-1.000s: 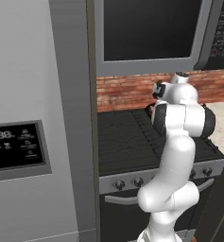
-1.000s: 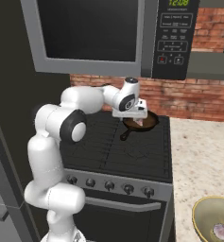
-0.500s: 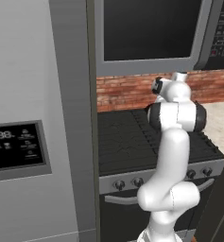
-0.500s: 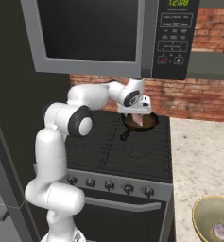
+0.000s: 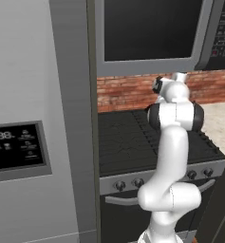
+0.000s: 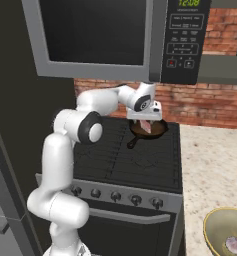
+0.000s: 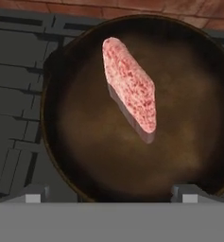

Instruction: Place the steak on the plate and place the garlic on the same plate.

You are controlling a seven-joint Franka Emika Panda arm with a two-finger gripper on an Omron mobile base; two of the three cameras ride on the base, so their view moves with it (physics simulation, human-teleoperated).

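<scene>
The steak (image 7: 130, 87), a pink marbled slab, lies in a dark round pan (image 7: 85, 156) on the stove's back right burner. In the right base view the steak (image 6: 146, 126) and pan (image 6: 155, 131) sit just under my gripper (image 6: 145, 119). The hand looks straight down, and my gripper (image 7: 108, 196) is open, its fingertips (image 7: 34, 194) wide apart at the near rim with nothing between them. The garlic (image 6: 235, 245), a small pinkish bulb, lies in the olive-yellow bowl (image 6: 215, 225) on the counter at the lower right. The plate is out of view.
A black stove top (image 6: 115, 155) with knobs along its front lies under the arm. A microwave (image 6: 110, 35) hangs close above, with a brick wall (image 6: 210, 107) behind. A beige counter (image 6: 210, 170) runs right of the stove. A grey fridge (image 5: 33, 118) stands at the left.
The arm has stretched further back and to the right, keeping the hand over the pan and the steak. The jaws have stayed wide open.
</scene>
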